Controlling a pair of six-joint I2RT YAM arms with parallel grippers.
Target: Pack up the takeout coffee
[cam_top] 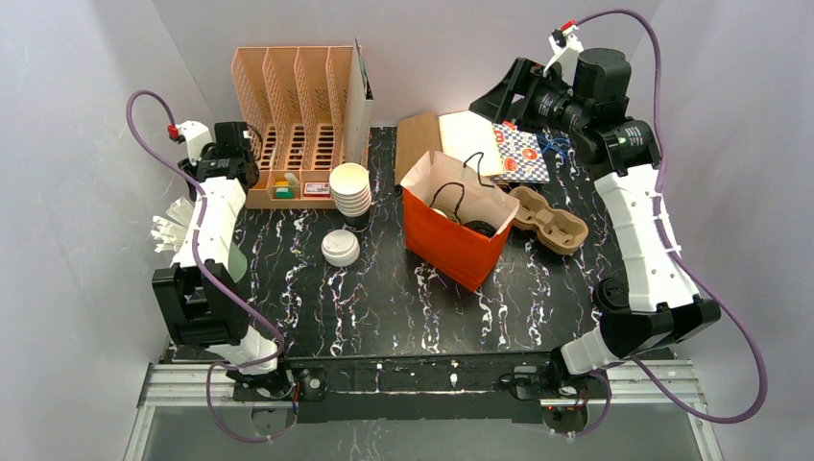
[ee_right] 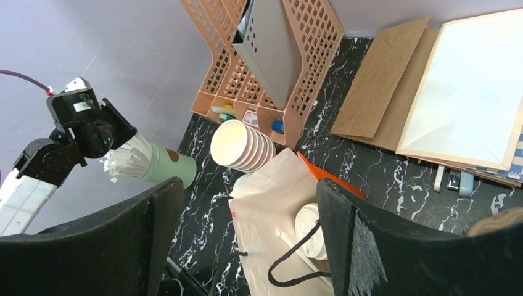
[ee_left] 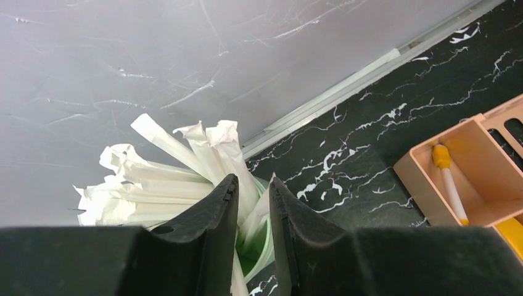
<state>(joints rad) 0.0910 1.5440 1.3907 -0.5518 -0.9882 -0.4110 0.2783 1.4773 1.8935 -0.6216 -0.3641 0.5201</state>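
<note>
Located the takeout coffee [cam_top: 477, 229] down inside the orange paper bag [cam_top: 451, 252], mid-surface [cam_top: 384, 307]. Counted two lids from above, one white, one black, side by side. From the right wrist view, caught only the white lid [ee_right: 310, 231] through the bag mouth. Judged both cups upright: lids round and facing up, long axis vertical, bases hidden by the bag walls.

Read the left gripper [ee_left: 253, 180] as jaws slightly open by a wrapped straw [ee_left: 229, 151], one of a bundle standing in the pale green cup [ee_left: 264, 250] at the far-left edge. Whether pinched, and firmness of any grip, not readable. Read the right gripper [ee_right: 250, 184] as jaws wide apart, nothing between, raised behind the bag and looking down at it.

Risks, as judged:
- Could drag the neighbouring straws [ee_left: 154, 185] out on the lift, given the tight bundle, or tip the light cup.
- Could lose the straw through the jaws, with so thin a paper wrapper.
- At the bag, could snag on the black handle loops [cam_top: 457, 189] across the mouth.
- Could also nudge a coffee over, with the bag unbraced.
</note>
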